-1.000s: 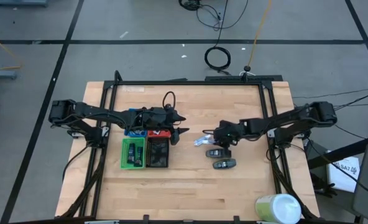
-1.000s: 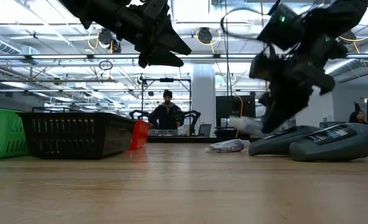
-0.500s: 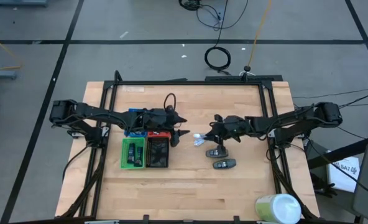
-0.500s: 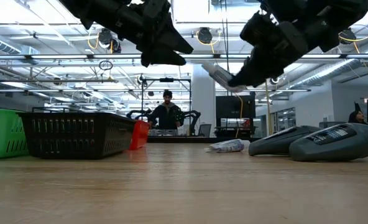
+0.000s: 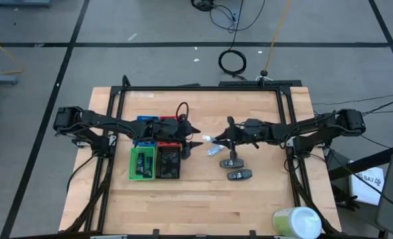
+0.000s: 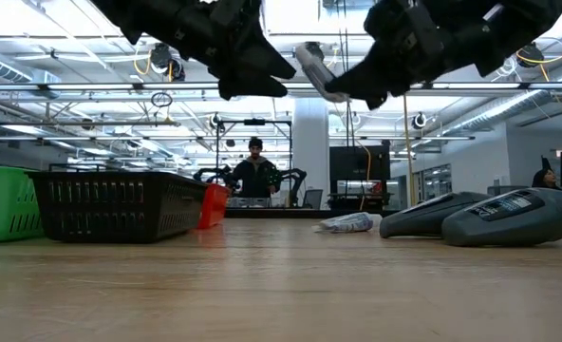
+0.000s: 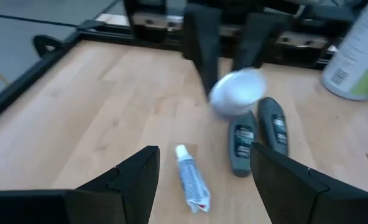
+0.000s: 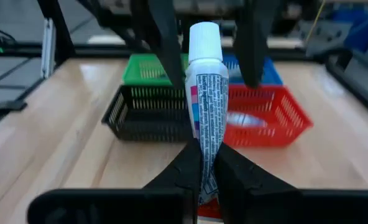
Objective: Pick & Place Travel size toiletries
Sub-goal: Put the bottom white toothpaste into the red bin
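My right gripper [image 5: 220, 138] is shut on a white tube with coloured print [image 8: 207, 93], high above the table's middle. The tube's white cap [image 6: 309, 55] points at my left gripper [image 5: 191, 143], which hangs open just left of it, above the trays' right edge. On the wood below lie a small white tube [image 7: 191, 181] on its side and two dark oblong packs [image 7: 241, 143] [image 7: 273, 127] flat beside each other. In the left wrist view the held tube's cap [image 7: 237, 93] shows blurred above them. My right gripper pinches the tube's flat crimped end [image 8: 203, 163] between its two fingers. The fingers come level from the table's right and lie at an angle to the tube. The tube is lifted clear and sticks out slanting steeply up beyond the fingertips, cap end toward the table's left.
Four small trays sit left of centre: green [image 5: 142, 162], black [image 5: 168, 164], red [image 8: 265, 112] and blue [image 5: 143, 122]. A big pale green-white cylinder [image 5: 296, 222] lies at the near right corner. A person [image 6: 254, 176] stands in the room beyond the far edge.
My right gripper, shut on the tube, has risen from the table beside the dark packs and moved toward the table's left, close to the left gripper. The tube has come up clear of the wood and turned from roughly level to slanting up, cap leftward.
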You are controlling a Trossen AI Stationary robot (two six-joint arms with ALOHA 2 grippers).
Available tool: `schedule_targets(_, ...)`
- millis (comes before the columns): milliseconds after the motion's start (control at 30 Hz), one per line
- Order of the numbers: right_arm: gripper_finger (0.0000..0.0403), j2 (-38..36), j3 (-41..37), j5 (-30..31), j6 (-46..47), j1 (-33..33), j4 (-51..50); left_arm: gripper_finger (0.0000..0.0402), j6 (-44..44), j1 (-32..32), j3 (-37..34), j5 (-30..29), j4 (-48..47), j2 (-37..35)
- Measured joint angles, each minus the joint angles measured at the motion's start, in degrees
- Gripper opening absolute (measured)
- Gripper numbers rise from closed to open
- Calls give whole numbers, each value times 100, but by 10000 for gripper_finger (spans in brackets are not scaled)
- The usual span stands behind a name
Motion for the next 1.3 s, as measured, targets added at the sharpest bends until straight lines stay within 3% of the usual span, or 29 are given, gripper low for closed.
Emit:
schedule_targets(300, 23, 0, -12, -23, -230, -13, 337, 244, 125, -3, -3, -102, 259, 97)
schedule_targets(867, 23, -685, -712, -26, -163, -101, 975, 244, 649, 13, 54, 107, 4060, 1386)
schedule_targets(1300, 23, -780, -916, -44, -165, -99, 1340, 243, 712, -3, 150, 109, 4120, 1501)
